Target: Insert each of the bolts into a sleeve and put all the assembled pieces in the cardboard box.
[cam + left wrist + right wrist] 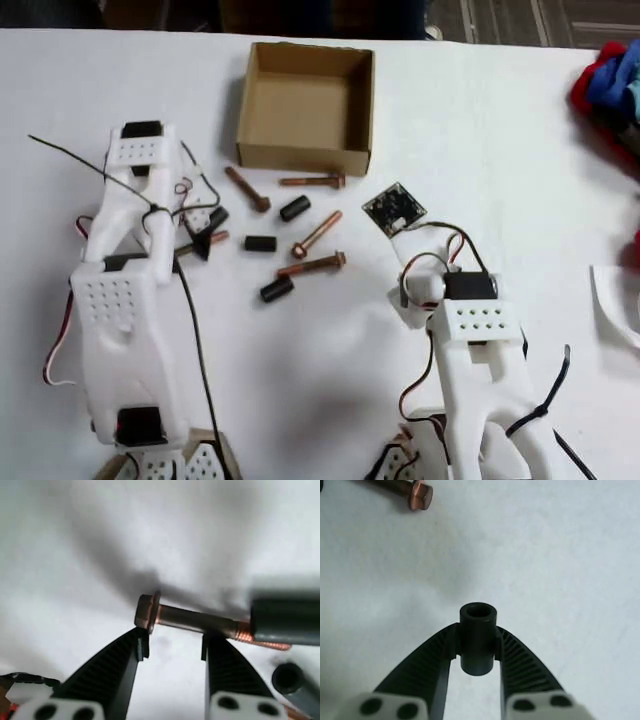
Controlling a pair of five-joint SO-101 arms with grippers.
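Note:
My left gripper [175, 645] stands open low over the table, and a copper bolt [192, 620] lies crosswise just past its fingertips. A dark sleeve [285, 622] sits at that bolt's threaded end, and another sleeve [295, 680] lies close by. In the high view this gripper [200, 238] is left of the scattered parts. My right gripper [477, 642] is shut on a black sleeve [478, 630], held upright with its bore showing. A bolt head [420, 495] lies beyond it. The cardboard box [305, 150] stands open at the back.
Several bolts [312, 264] and three loose sleeves [277, 289] lie between the arms, in front of the box. The right arm's camera board [393, 208] hangs over the table. Red and blue cloth [610, 80] sits at the right edge.

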